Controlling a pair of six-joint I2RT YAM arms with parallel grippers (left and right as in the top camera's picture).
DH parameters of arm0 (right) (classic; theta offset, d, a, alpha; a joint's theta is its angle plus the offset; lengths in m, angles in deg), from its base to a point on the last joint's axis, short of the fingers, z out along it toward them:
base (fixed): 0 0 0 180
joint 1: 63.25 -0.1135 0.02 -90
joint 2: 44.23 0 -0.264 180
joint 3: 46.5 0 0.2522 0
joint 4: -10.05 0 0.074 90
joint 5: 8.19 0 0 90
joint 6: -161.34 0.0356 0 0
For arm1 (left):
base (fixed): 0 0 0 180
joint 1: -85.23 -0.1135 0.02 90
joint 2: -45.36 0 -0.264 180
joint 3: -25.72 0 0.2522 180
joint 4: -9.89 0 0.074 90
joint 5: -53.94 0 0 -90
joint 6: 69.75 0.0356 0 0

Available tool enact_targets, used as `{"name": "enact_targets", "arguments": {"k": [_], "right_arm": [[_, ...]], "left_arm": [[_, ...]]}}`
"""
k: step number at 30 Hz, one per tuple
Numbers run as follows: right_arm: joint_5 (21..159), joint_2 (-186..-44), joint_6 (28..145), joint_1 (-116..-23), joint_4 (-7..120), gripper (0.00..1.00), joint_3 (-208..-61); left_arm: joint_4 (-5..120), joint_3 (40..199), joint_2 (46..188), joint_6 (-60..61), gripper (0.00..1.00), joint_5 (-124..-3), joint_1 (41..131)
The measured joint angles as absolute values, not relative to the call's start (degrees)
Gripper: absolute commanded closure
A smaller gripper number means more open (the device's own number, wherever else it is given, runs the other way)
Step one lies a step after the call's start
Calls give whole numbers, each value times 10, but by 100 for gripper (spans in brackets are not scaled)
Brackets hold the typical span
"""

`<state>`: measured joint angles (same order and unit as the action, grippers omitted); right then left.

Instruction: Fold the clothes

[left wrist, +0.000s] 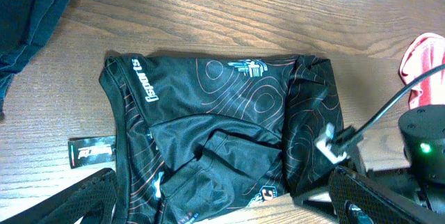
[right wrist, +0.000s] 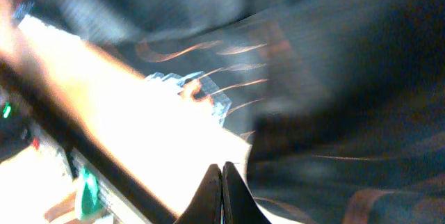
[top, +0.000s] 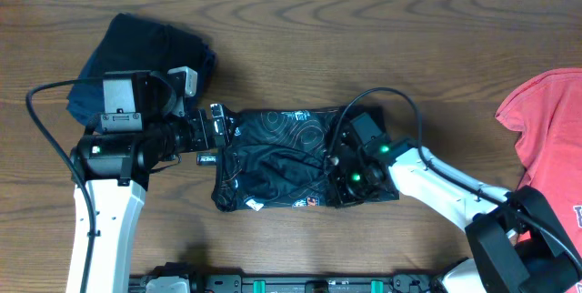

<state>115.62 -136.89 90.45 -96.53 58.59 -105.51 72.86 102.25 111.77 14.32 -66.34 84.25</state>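
Mid-table, mid-fold: the black jersey (top: 273,161) lies bunched and partly doubled over on the table (top: 364,38), its long axis running left to right between my two arms. The left gripper (top: 220,132) faces the jersey's left short end with its fingers spread wide. Through its own camera the cloth fills the gap ahead, with a "sports" print near the far left corner. The right gripper (top: 335,167) sits low at the jersey's front edge, right of its middle, its fingertips (right wrist: 222,175) pressed together. That view is blurred, and I cannot tell whether any fabric is caught between them.

The coral T-shirt (top: 550,129) waits at the far right of the table, well apart from the jersey and nearer my right arm. A dark pile (top: 145,52) sits at upper left, behind the left arm. A small black label (left wrist: 92,151) lies on the wood just beside the jersey's left edge.

My read is that the left arm owns one short end and the right arm the front edge. The left one is the readier of the two, open and lined up with the hem. A fold along the long axis would carry one end toward the other.
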Motion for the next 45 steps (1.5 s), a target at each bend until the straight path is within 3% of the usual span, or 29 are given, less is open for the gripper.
{"name": "enact_targets", "arguments": {"k": [7,16,23,31,33,37,45], "right_arm": [[1162,-1351,892,-906,582,99,-1077],[1060,-1333,983,-784,527,99,-1094],[1010,-1393,1060,-805,439,99,-1094],[1055,-1515,1122,-913,118,99,-1096],[1078,-1523,1123,-939,91,99,-1097],[1105,-1511,1100,-950,146,99,-1103],[1112,-1370,1003,-854,490,96,-1123]], "left_arm": [[729,1022,1118,143,2,-663,843],[726,1022,1118,143,2,-663,843],[726,1022,1118,143,2,-663,843],[725,1023,1118,143,2,-663,843],[726,1023,1118,143,2,-663,843],[730,1023,1118,143,2,-664,843],[732,1023,1118,143,2,-663,843]]}}
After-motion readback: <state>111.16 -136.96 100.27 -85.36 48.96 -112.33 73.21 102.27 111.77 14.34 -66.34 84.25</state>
